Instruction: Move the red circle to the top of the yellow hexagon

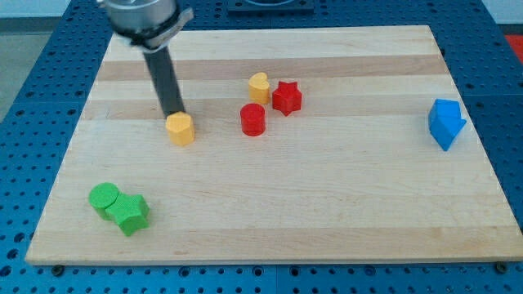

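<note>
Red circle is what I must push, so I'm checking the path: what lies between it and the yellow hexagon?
Nothing: the camera view shows bare board between the red circle and the yellow hexagon. My tip sits at the hexagon's top edge.

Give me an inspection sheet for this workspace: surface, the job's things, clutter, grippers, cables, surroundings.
Surface: pale wooden board, flat, no spills seen.
Job's things: red circle near board centre; yellow hexagon to the view's left of it, apart.
Clutter: yellow heart and red star just above the red circle; green circle touching green star at bottom left; blue cube touching blue triangle at right.
Grippers: one, a dark rod; my tip sits at the yellow hexagon's upper edge.
Cables: nothing seen.
Surroundings: blue perforated table around the board.
</note>
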You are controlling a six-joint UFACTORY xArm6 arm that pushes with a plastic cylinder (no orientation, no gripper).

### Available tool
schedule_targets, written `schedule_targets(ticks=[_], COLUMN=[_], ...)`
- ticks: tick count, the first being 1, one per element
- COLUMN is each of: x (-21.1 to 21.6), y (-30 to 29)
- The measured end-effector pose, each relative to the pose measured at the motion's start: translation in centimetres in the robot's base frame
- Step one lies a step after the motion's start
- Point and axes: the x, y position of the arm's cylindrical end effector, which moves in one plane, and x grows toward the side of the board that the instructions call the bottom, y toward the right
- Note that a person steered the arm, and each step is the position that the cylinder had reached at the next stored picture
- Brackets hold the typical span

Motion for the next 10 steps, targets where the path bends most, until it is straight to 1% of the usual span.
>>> schedule_targets(ticks=[1,2,3,4,5,7,8,9,10], x=[4.6,8.2,4.3,3.3,4.2,-1.1,-0.1,0.1,-3.2], y=[-2.2,0.9,2.9,2.9,0.9,3.8,1.8,-2.8,-2.1])
